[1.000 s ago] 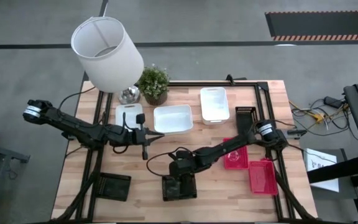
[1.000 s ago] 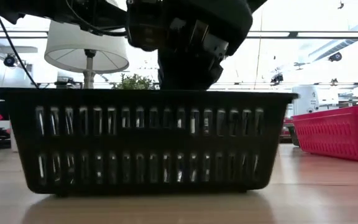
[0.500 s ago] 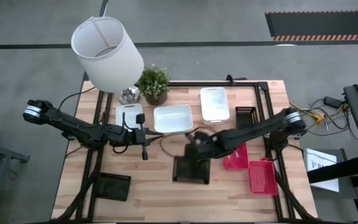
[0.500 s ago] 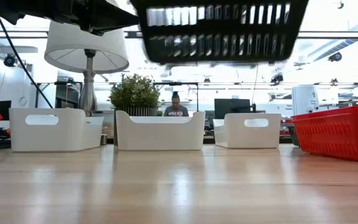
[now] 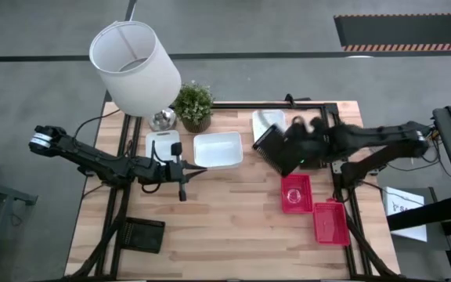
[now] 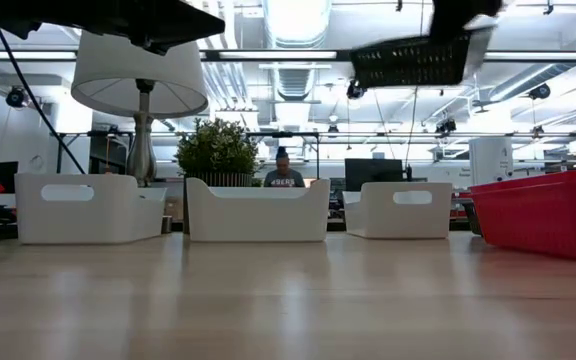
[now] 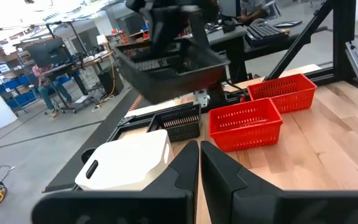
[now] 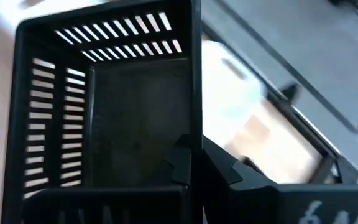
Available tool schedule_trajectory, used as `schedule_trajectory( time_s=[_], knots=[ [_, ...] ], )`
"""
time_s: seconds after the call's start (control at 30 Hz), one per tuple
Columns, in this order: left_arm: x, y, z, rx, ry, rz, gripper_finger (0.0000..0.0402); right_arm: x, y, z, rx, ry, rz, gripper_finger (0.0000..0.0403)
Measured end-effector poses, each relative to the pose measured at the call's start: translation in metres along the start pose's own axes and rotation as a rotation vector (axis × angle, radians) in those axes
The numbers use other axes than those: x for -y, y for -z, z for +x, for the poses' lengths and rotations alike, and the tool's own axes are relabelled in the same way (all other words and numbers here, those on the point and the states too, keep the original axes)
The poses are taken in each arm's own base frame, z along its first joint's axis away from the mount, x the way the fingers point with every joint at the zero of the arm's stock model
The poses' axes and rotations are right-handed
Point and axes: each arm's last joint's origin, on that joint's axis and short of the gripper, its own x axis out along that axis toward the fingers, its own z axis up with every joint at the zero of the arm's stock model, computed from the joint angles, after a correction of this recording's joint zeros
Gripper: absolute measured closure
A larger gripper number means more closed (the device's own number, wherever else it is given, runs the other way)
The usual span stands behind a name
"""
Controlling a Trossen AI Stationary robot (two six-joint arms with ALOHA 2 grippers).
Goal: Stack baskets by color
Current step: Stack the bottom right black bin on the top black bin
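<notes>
My right gripper [image 5: 294,146] holds a black mesh basket [image 5: 276,150] high over the table's far right, above one white basket [image 5: 266,120]. The same black basket shows in the low view [image 6: 415,60] and the left wrist view [image 7: 166,68]. Two more white baskets [image 5: 218,149] [image 5: 163,144] rest on their bases along the far side. Two red baskets [image 5: 296,193] [image 5: 331,223] sit at the near right. One black basket [image 5: 143,233] stands at the near left, another [image 7: 178,122] by the right rail. My left gripper [image 5: 184,186] hovers shut and empty at mid-left. My right gripper pinches one side wall of the black basket at its rim [image 8: 196,127], one finger inside the basket and one outside. The fingers slant down from the table's right side. The basket is lifted clear of everything and hangs tilted.
A lamp with a white shade [image 5: 135,66] and a potted plant [image 5: 194,106] stand at the far left corner. Dark frame rails [image 5: 337,168] run along the table's right side. A person [image 6: 283,177] sits in the room beyond.
My right gripper has carried the black basket from the table's near middle up and toward the far right edge. The basket has left the table, risen high and tipped as the wrist turned.
</notes>
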Motion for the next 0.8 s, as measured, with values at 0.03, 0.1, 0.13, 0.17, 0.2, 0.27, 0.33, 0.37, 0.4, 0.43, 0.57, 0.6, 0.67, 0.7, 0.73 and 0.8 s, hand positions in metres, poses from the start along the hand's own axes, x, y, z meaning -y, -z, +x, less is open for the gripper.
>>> schedule_trajectory(
  time_s=[0.03,0.1,0.13,0.17,0.2,0.27,0.33,0.37,0.4,0.43,0.57,0.6,0.67,0.7,0.73,0.8],
  knots=[
    [0.000,0.000,0.000,0.000,0.000,0.000,0.0402,0.010,0.004,0.002,0.003,0.022,0.033,0.0394],
    [0.000,0.000,0.000,-0.001,0.000,0.000,0.0402,0.029,0.013,0.007,0.000,0.066,0.102,0.0394],
    [0.000,0.000,0.000,-0.001,0.000,0.001,0.0402,0.039,0.018,0.011,-0.004,0.097,0.137,0.0394],
    [0.000,0.000,0.000,0.000,0.000,0.000,0.0402,0.049,0.023,0.016,-0.006,0.133,0.178,0.0394],
    [0.000,-0.001,0.000,0.001,0.000,0.000,0.0402,0.057,0.028,0.021,-0.013,0.171,0.221,0.0394],
    [0.000,-0.002,0.000,0.011,-0.003,-0.005,0.0402,0.074,0.040,0.034,-0.048,0.237,0.298,0.0394],
    [-0.001,-0.002,0.000,0.016,-0.004,-0.007,0.0402,0.086,0.052,0.046,-0.090,0.292,0.356,0.0394],
    [-0.001,-0.002,0.000,0.015,-0.004,-0.006,0.0402,0.091,0.058,0.052,-0.111,0.318,0.387,0.0394],
    [0.000,-0.002,0.000,0.014,-0.004,-0.006,0.0402,0.095,0.065,0.058,-0.132,0.341,0.408,0.0394],
    [0.000,-0.002,0.000,0.013,-0.004,-0.005,0.0402,0.098,0.069,0.064,-0.146,0.354,0.428,0.0394],
    [0.000,-0.002,0.000,0.013,-0.004,-0.005,0.0402,0.106,0.084,0.083,-0.205,0.376,0.487,0.0394],
    [0.000,-0.002,0.000,0.013,-0.004,-0.006,0.0402,0.106,0.087,0.087,-0.214,0.380,0.495,0.0394],
    [0.000,-0.002,0.000,0.013,-0.004,-0.005,0.0402,0.106,0.092,0.094,-0.232,0.389,0.510,0.0394],
    [0.000,-0.001,0.000,0.013,-0.003,-0.005,0.0402,0.106,0.095,0.098,-0.244,0.396,0.520,0.0394],
    [0.000,-0.001,0.000,0.012,-0.003,-0.005,0.0402,0.105,0.098,0.100,-0.253,0.397,0.530,0.0394],
    [0.000,-0.001,0.000,0.012,-0.003,-0.005,0.0402,0.104,0.102,0.105,-0.270,0.384,0.542,0.0394]
  ],
)
